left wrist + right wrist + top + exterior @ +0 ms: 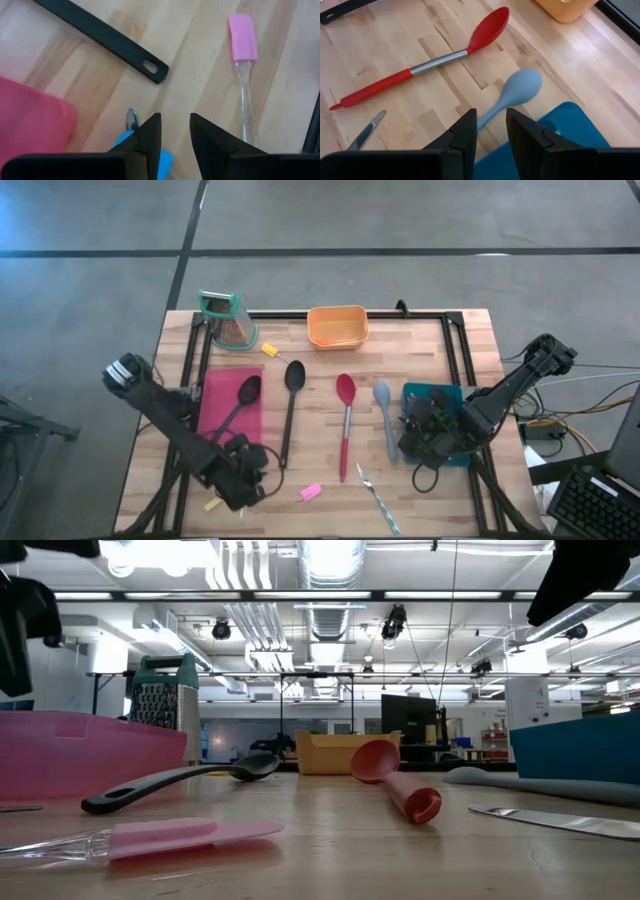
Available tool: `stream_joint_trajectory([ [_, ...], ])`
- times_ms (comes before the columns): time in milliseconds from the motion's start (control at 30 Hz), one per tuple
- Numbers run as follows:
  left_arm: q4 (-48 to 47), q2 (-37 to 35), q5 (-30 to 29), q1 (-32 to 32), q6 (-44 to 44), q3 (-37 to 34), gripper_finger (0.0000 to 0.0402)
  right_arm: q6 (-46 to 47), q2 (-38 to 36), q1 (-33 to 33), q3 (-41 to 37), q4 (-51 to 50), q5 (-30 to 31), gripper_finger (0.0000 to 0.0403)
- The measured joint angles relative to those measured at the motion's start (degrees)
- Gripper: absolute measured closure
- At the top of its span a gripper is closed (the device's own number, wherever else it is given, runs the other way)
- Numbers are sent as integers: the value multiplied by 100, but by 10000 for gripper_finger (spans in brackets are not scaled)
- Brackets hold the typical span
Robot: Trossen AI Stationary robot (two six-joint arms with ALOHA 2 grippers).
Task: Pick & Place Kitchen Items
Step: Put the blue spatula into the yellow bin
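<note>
My left gripper (240,480) hovers near the table's front left, fingers a little apart around nothing (175,130). Below one finger lies a small blue tool (145,155) with a metal tip. A pink spatula (243,37) and a black spoon's handle end (150,70) lie just ahead of it. My right gripper (420,435) stands mostly shut above the handle of the pale-blue spoon (517,90), which lies flat beside the red spoon (435,62). A second black spoon (240,400) rests on the pink tray (215,420). Slim metal cutlery (375,490) lies near the front edge.
A teal tray (440,395) sits under my right arm. At the far edge stand a green-topped grater (225,320) and an orange tub (337,327), with a small yellow tool (270,350) between them. A black frame (455,345) borders the tabletop.
</note>
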Motion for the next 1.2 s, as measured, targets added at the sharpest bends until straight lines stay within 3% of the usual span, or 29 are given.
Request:
stream_joint_trajectory([
  [333,-1810,1188,173,-225,-334,1552,296,-17,0,0,-28,2,0,321],
  [633,-1842,1456,1344,-213,-650,1609,300,-6,-2,0,-95,11,4,301],
  [1200,-2118,1426,1221,274,-585,1543,303,155,-2,0,-162,44,7,258],
])
